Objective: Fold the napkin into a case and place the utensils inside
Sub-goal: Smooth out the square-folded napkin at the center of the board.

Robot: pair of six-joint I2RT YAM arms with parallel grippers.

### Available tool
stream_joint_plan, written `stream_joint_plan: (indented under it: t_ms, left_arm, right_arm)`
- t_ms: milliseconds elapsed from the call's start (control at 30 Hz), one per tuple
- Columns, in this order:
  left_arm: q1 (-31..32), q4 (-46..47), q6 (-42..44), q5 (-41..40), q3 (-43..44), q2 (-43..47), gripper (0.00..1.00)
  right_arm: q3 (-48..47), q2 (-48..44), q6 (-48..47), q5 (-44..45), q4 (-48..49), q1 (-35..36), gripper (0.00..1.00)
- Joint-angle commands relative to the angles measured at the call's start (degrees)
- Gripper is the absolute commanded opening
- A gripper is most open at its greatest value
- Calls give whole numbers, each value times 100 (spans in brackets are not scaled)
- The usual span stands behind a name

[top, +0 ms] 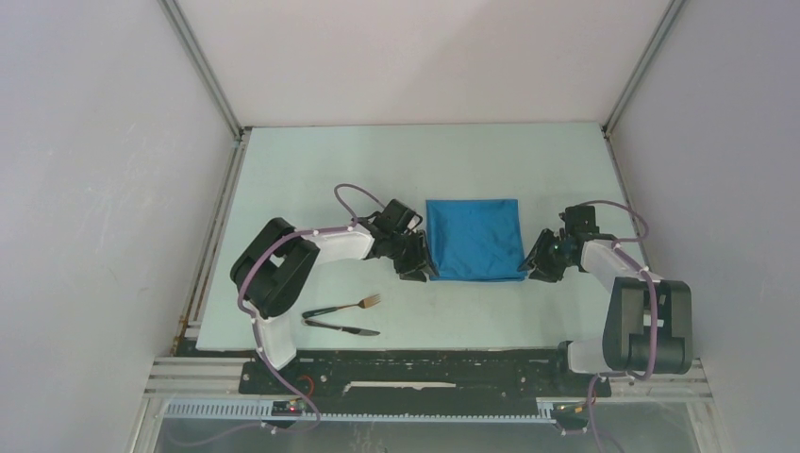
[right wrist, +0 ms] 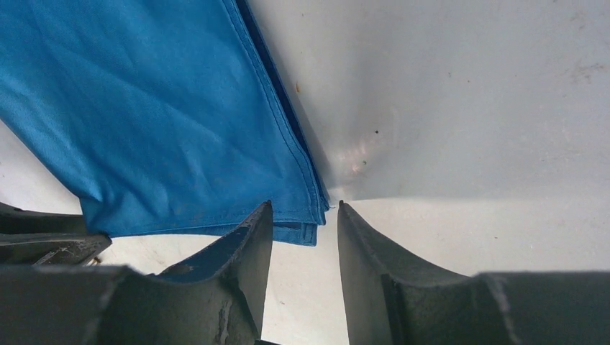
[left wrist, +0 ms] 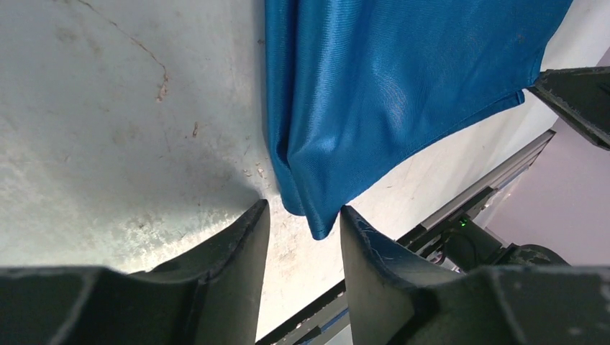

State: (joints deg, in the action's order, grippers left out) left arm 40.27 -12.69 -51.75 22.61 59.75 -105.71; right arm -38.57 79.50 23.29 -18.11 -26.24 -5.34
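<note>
The bright blue napkin (top: 475, 239) lies folded into a near-square of a few layers at the table's middle; no narrow case shows. My left gripper (top: 422, 269) stands at its near left corner. In the left wrist view the napkin (left wrist: 403, 79) has that corner between the open jaws of the left gripper (left wrist: 303, 208), touching the right finger. My right gripper (top: 533, 267) is at the near right corner. In the right wrist view the napkin's (right wrist: 144, 108) layered corner sits between the open jaws of the right gripper (right wrist: 304, 204). The fork (top: 349, 306) and the knife (top: 341, 327) lie side by side at the near left.
The pale table (top: 377, 170) is walled by white panels at left, right and back. A black rail (top: 425, 373) carrying the arm bases runs along the near edge. The utensils lie just right of the left arm's base.
</note>
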Motion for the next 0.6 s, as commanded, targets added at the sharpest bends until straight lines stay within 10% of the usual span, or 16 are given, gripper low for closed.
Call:
stream_joint_plan:
  t_ms: [0,367,567]
  left_arm:
    - [-14,-31,212,-117,-22,230,45]
    - [-134,-5,375,19,-253,270,39]
    - [-145,-14,408,100,-176,519,51]
  right_arm:
    - [3,-22,-103,-16,218,-11,46]
    - [-8,52,-138,-331,250,-4,45]
    - [-11,-71,-125,-18,79,183,38]
